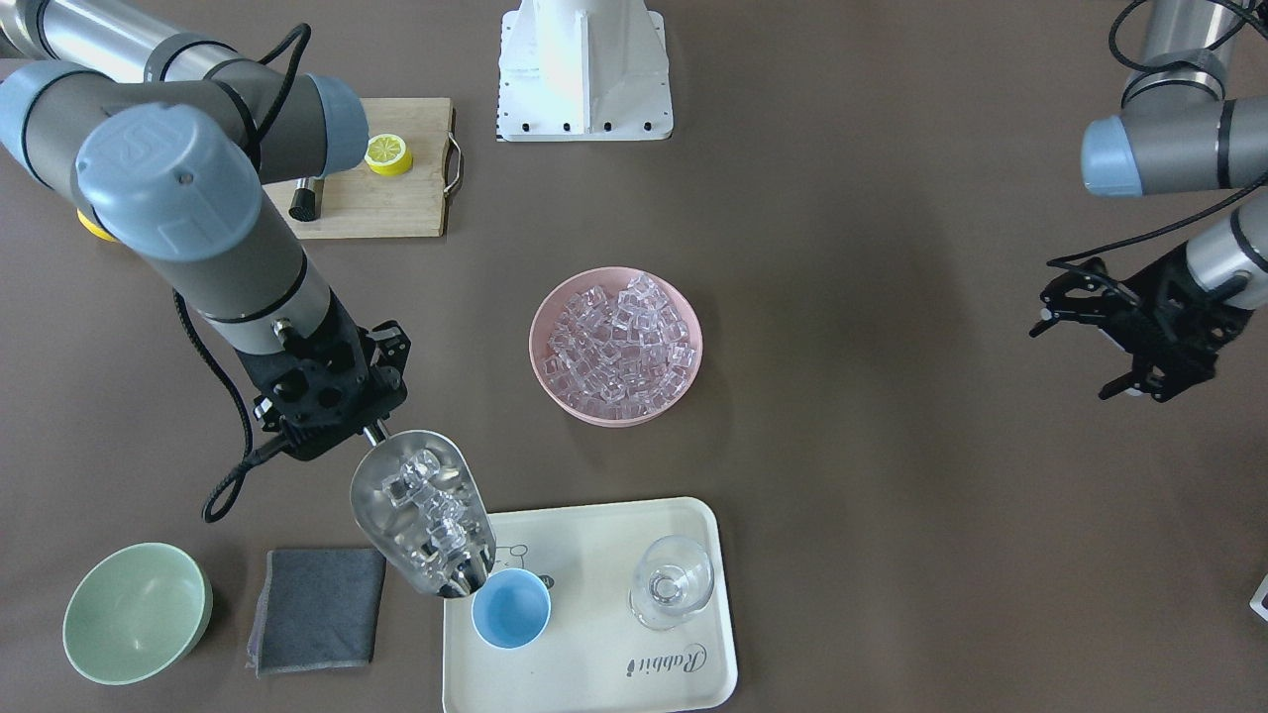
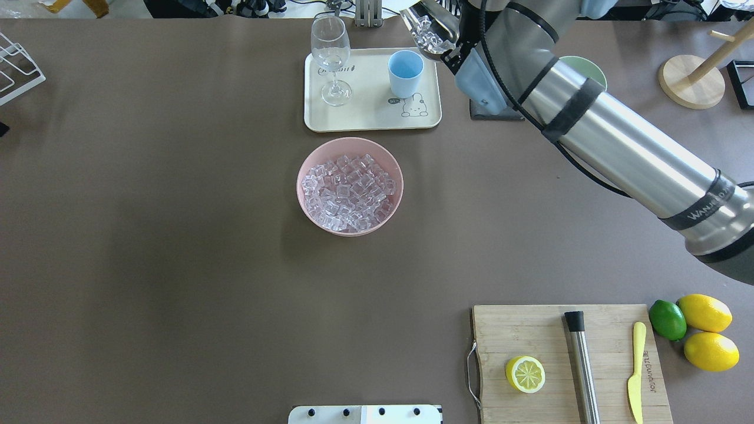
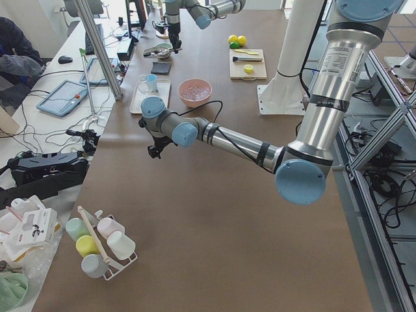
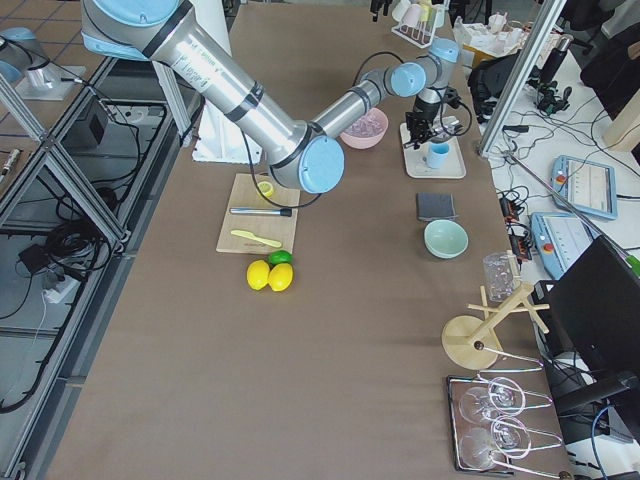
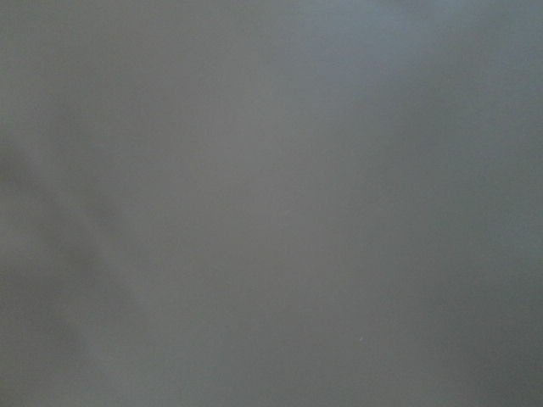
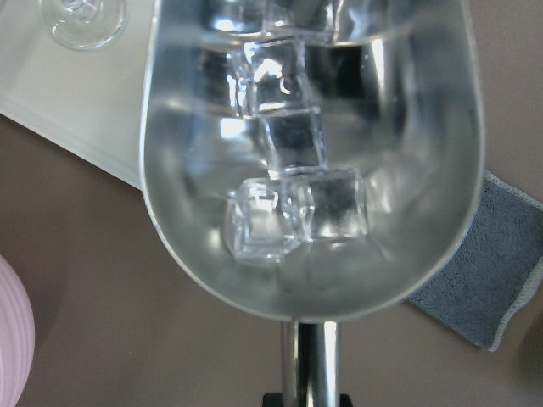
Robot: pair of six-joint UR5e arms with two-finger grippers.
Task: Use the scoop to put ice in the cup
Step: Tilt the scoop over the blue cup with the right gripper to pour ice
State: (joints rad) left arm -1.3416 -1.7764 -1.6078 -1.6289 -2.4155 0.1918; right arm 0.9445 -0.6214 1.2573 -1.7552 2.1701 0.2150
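My scoop (image 1: 424, 515): shiny silver steel, mirror-like; ice (image 1: 424, 485) in it: clear, glassy. I see cup (image 1: 510, 609): light blue, plain; tray (image 1: 584, 555): cream, small rabbit drawing, dark script lettering; ice bowl (image 1: 536, 332): pink; cloth (image 1: 317, 609): dark grey; other bowl (image 1: 134, 614): pale green; table (image 1: 892, 446): plain brown.

Overhead view, robot side near. Pink bowl (image 2: 301, 200) mid-table. Behind it, cream tray (image 2: 371, 115); clear wine glass (image 2: 330, 59) upright on its left half. Right of tray: grey cloth (image 1: 317, 609), then pale green bowl (image 1: 137, 614). Near right: wooden cutting board (image 2: 530, 330) carrying lemon half (image 2: 525, 374), black-tipped steel rod (image 2: 583, 365) and yellow knife (image 2: 635, 371). Lime (image 2: 667, 319) and two lemons (image 2: 705, 312) just beside board's right edge.
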